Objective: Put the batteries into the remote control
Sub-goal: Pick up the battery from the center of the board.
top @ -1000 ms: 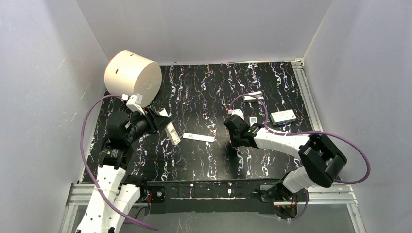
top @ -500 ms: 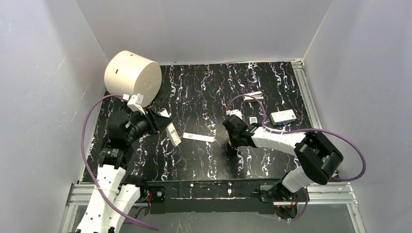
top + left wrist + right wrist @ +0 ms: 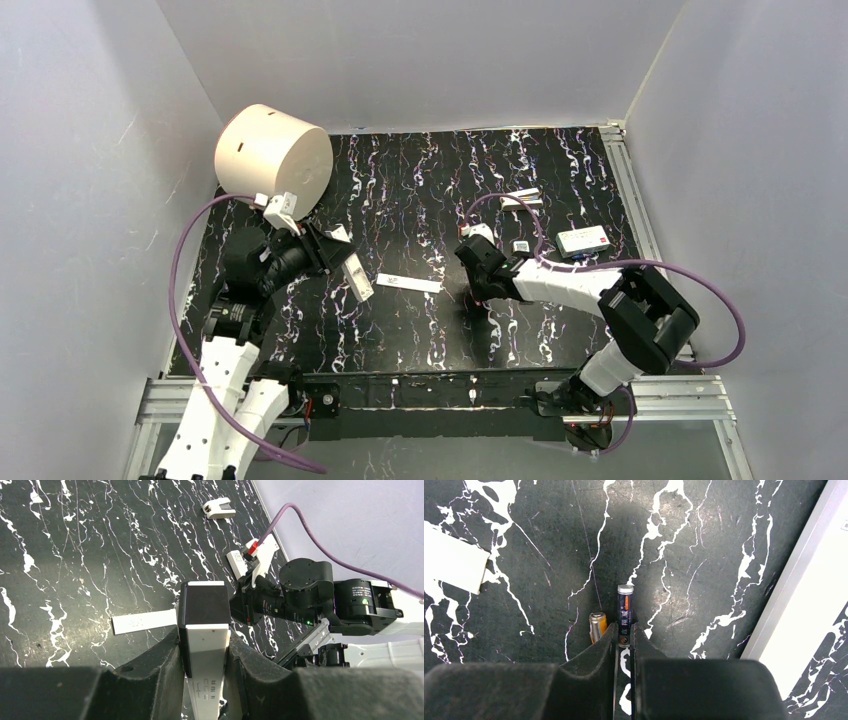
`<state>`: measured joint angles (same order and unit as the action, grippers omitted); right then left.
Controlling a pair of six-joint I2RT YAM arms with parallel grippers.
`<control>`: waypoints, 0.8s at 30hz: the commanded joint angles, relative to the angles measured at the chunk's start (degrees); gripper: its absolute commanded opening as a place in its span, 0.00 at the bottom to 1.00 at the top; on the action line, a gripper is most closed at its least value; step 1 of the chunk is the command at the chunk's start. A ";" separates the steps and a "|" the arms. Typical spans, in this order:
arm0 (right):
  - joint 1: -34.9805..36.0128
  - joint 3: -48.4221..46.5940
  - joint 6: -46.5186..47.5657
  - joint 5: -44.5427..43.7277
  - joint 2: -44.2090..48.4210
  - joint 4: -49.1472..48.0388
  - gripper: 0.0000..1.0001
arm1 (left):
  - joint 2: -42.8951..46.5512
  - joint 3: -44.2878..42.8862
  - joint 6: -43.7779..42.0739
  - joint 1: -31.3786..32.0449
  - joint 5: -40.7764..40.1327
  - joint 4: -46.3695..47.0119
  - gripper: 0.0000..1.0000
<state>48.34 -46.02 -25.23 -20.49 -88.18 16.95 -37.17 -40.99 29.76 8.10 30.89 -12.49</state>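
Note:
The white remote control (image 3: 205, 630) stands on end between the fingers of my left gripper (image 3: 204, 650), which is shut on it; from above the remote (image 3: 355, 278) hangs tilted over the left part of the mat. My right gripper (image 3: 624, 632) is down on the mat, its two fingertips pressed against the lower end of a dark blue and orange battery (image 3: 625, 610) that lies flat. A second, orange battery (image 3: 597, 625) lies just outside the left finger. From above, my right gripper (image 3: 478, 290) hides both batteries.
A plain white strip (image 3: 408, 283) lies between the two arms. A large cream cylinder (image 3: 272, 158) stands at the back left. A white box with a red mark (image 3: 583, 240) and a small white clip piece (image 3: 522, 198) lie at the back right. A white slab (image 3: 804, 615) lies right of the batteries.
My right gripper has shifted slightly left and its jaws have narrowed onto the blue battery. The left arm and the remote have not moved.

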 commanded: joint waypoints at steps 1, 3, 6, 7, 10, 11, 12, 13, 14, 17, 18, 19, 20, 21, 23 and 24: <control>-0.17 -1.47 -0.60 -1.01 0.03 0.93 0.11 | -1.77 -0.68 2.13 0.16 1.75 -0.56 0.00; -0.24 -1.80 -0.97 -0.99 2.45 1.21 0.10 | -3.76 -0.39 4.23 0.16 4.20 0.03 0.00; -0.18 -2.96 -1.22 0.64 7.71 1.90 0.10 | -6.93 1.15 8.51 0.16 7.47 3.37 0.00; -0.21 -3.42 -1.18 1.73 9.70 1.92 0.10 | -7.85 2.13 10.52 0.23 8.41 5.65 0.00; -0.19 -4.25 -0.34 7.09 15.14 0.70 0.11 | -10.28 5.56 17.06 0.86 10.04 15.30 0.00; -0.25 -4.21 0.44 10.10 16.88 -0.24 0.11 | -11.50 5.96 18.49 1.32 9.58 16.00 0.00; -0.22 -3.93 1.34 14.01 18.47 -1.54 0.11 | -12.85 5.88 19.12 1.94 8.89 16.08 0.00; -0.18 -3.23 1.83 18.67 20.31 -2.75 0.11 | -14.22 5.59 19.16 2.59 8.53 16.12 0.00; -0.24 -2.42 2.26 22.10 22.07 -4.41 0.11 | -15.57 5.25 19.13 3.47 8.16 16.24 0.00; -0.24 -0.50 2.57 30.64 28.08 -8.64 0.11 | -18.91 4.58 19.09 7.68 6.29 17.90 0.00; -0.18 0.19 2.08 33.22 29.58 -10.51 0.11 | -19.60 4.72 19.22 9.06 5.46 18.96 0.00; -0.17 0.76 1.41 34.68 31.11 -12.00 0.11 | -20.21 5.04 19.70 10.33 4.61 20.36 0.00; -0.22 1.48 0.62 36.06 32.55 -13.77 0.11 | -20.84 5.45 20.61 11.38 3.43 21.55 0.00; -0.24 2.35 -0.47 37.20 33.68 -15.78 0.11 | -21.50 5.92 21.64 12.18 2.85 22.90 0.00; -0.19 3.19 -2.05 38.40 34.88 -18.89 0.12 | -22.89 6.83 23.54 13.07 2.29 25.94 0.00; -0.17 3.03 -2.50 38.86 34.90 -18.83 0.12 | -23.40 7.17 24.30 13.43 2.09 27.43 0.00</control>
<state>48.27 -44.29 -25.23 10.74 -54.92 6.20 -59.31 -35.14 50.15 20.03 34.87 6.76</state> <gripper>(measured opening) 0.172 0.276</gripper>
